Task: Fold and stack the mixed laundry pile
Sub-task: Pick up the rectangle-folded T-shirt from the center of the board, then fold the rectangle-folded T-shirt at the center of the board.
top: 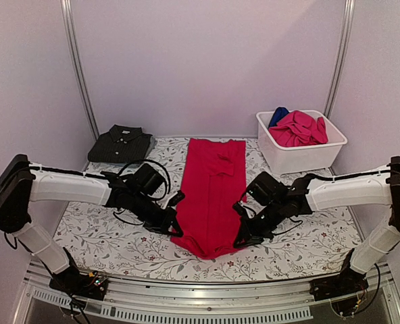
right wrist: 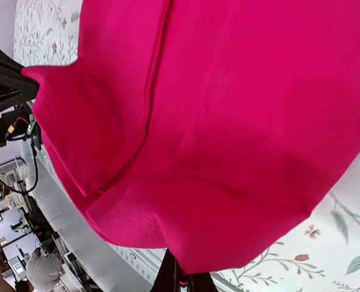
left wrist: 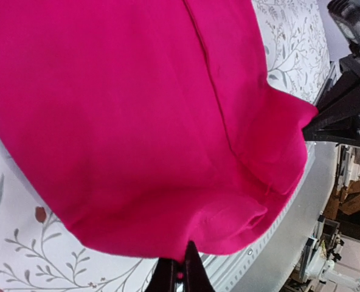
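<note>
A plain pale lilac back wall and matching side panels close in the space under soft, even light. A silver metal upright rises at the back left, another upright at the back right. The worktop is spread with a white floral leaf-patterned cloth, and a ribbed aluminium rail runs along its near edge.

Obstacles: tub right, polo left
</note>
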Controlling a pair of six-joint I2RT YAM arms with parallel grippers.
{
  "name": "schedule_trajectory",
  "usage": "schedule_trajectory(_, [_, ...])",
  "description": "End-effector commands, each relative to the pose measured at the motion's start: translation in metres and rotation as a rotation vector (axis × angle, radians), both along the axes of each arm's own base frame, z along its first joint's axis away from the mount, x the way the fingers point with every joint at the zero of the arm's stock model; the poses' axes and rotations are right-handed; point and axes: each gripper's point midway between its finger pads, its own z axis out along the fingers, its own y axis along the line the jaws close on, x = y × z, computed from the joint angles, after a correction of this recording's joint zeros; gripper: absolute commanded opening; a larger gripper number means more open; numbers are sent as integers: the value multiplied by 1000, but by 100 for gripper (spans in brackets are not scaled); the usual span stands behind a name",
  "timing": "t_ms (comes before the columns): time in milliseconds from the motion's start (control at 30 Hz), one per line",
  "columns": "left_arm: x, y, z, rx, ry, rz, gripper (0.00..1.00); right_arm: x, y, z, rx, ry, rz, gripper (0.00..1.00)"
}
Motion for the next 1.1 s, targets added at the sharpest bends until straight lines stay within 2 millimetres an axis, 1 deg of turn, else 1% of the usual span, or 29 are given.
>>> schedule_trajectory(0, [39,3,-1,21,-57,25,0,44,-10,2,-42,-81,-55,0])
schedule_trajectory(100, [64,1,-2,28,-81,44,0,71,-14,3,-42,-110,-90,0])
schedule_trajectory(200, [90,1,-1,25,-99,77,0,95,-18,-2,-56,-128,-97,0])
schedule_trajectory(233, [101,1,0,25,-107,91,0,103,-18,0,-52,-136,-101,0])
schedule_trajectory(267, [112,1,1,23,-114,106,0,109,-18,-3,-54,-137,-100,0])
schedule_trajectory(333, [132,0,2,19,-124,131,0,125,-18,0,-45,-157,-107,0])
schedule_trajectory(367, [141,-1,2,17,-129,140,0,133,-18,-1,-46,-159,-114,0])
schedule_trajectory(400, [149,-2,2,15,-132,147,0,145,-16,5,-35,-179,-120,0])
schedule_trajectory(467, [166,-4,3,15,-152,162,0,163,-18,7,-34,-197,-135,0])
schedule_trajectory(533, [185,-3,1,18,-158,187,0,181,-21,3,-39,-200,-151,0])
schedule_trajectory(633, [212,-1,3,11,-174,227,0,207,-27,4,-35,-220,-183,0])
schedule_trajectory(700, [226,2,0,9,-175,246,0,223,-30,2,-35,-229,-196,0])
schedule_trajectory(800, [245,4,0,-7,-180,261,0,246,-32,4,-20,-248,-208,0])
schedule_trajectory(833, [251,6,-3,-5,-179,265,0,253,-31,1,-15,-248,-208,0])
schedule_trajectory(933, [268,5,-4,-23,-185,273,0,275,-28,2,-3,-271,-205,0])
schedule_trajectory(1033, [284,3,-4,-39,-190,287,0,289,-28,1,-2,-284,-203,0])
schedule_trajectory(1067, [288,0,-3,-52,-188,288,0,292,-27,-3,-5,-281,-202,0])
